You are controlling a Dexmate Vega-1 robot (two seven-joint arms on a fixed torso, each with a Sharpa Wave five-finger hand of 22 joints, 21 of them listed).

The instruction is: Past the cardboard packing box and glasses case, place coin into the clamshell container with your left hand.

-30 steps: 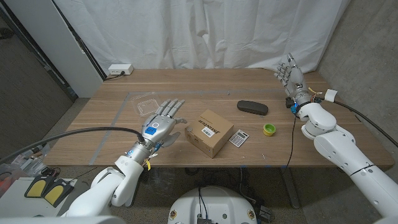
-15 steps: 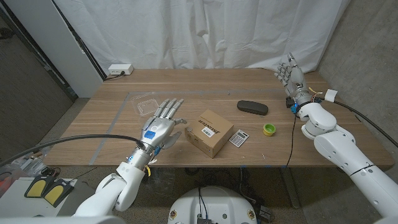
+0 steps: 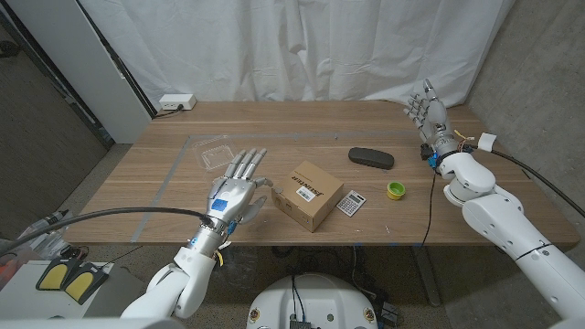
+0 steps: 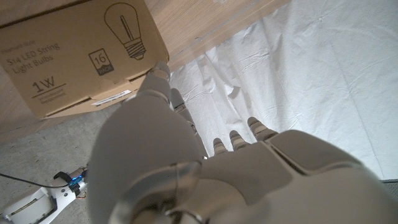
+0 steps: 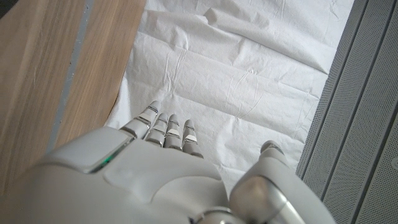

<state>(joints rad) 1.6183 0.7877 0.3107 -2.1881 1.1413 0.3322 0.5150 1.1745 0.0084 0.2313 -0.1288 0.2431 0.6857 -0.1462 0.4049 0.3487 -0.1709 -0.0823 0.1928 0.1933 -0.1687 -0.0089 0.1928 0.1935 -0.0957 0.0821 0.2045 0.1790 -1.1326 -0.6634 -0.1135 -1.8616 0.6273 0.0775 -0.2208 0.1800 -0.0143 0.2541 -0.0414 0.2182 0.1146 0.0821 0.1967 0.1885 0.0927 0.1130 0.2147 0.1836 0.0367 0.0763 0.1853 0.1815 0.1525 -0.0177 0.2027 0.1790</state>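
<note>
My left hand hovers over the near-left part of the table, fingers spread and pointing away from me, nothing visible in it. Its thumb side is close to the cardboard packing box, whose printed side with a light-bulb drawing shows in the upper left of the left wrist view. The clear clamshell container lies just left of the fingertips. The dark glasses case lies past the box to the right. I cannot make out a coin. My right hand is raised at the far right edge, fingers apart.
A calculator lies against the box's right side, with a green tape roll further right. A white power strip sits at the far left corner. A white curtain hangs behind the table. A cable runs along the right arm.
My left hand has drifted slightly toward the near edge and toward the box, its forearm swinging right. The right hand and the objects have not moved.
</note>
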